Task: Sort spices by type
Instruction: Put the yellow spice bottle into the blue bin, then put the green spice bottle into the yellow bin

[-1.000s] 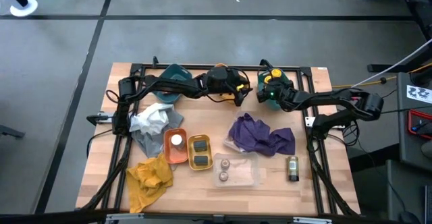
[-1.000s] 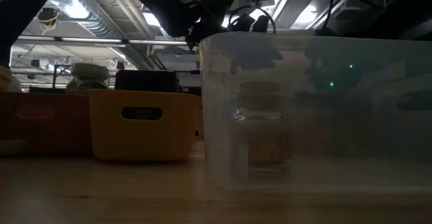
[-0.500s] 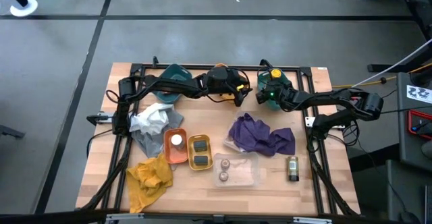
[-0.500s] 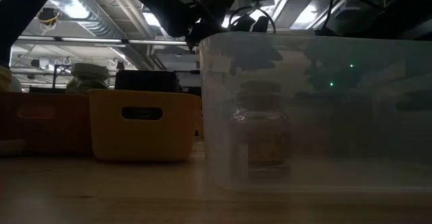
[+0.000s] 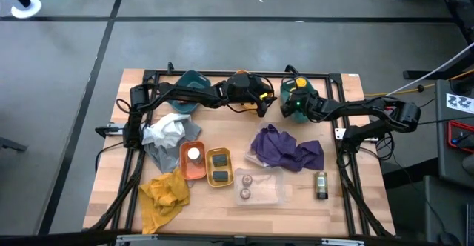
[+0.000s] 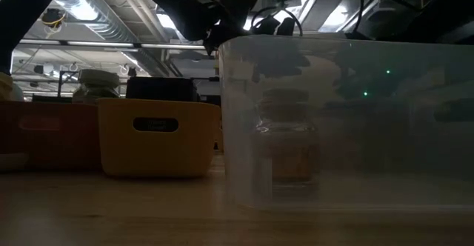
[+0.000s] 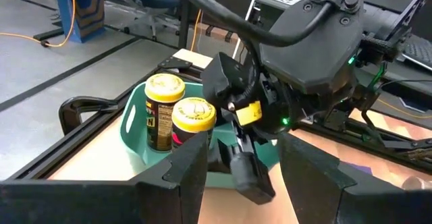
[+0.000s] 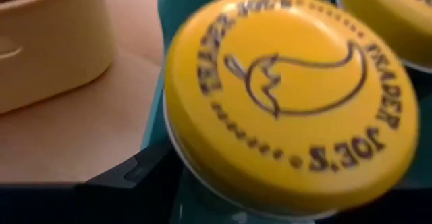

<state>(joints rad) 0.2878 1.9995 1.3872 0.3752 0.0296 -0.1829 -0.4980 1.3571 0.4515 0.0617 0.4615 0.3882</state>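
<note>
Currently: right end effector (image 7: pixel 246 153) over teal tray (image 7: pixel 135 126); its fingers stand apart around a yellow-lidded jar (image 8: pixel 290 96), gripping nothing. A 2nd yellow-lidded jar (image 7: pixel 160 109) stands just beside it. Left end effector (image 5: pixel 255 101) waits nearby, fingers (image 7: pixel 182 177) apart. Risk: withdrawing fingers could snag the lid and tip either jar.

Wooden counter (image 5: pixel 348 201) with a black frame around it. On it: purple cloth (image 5: pixel 289 148), yellow cloth (image 5: pixel 164 194) near the front, grey and white cloth (image 5: pixel 166 136) beside an orange tray (image 5: pixel 184 170). Next to that, yellow tray (image 5: pixel 219 177), then clear tray (image 5: pixel 274 194). Two teal trays (image 5: pixel 194 83) at the back.
</note>
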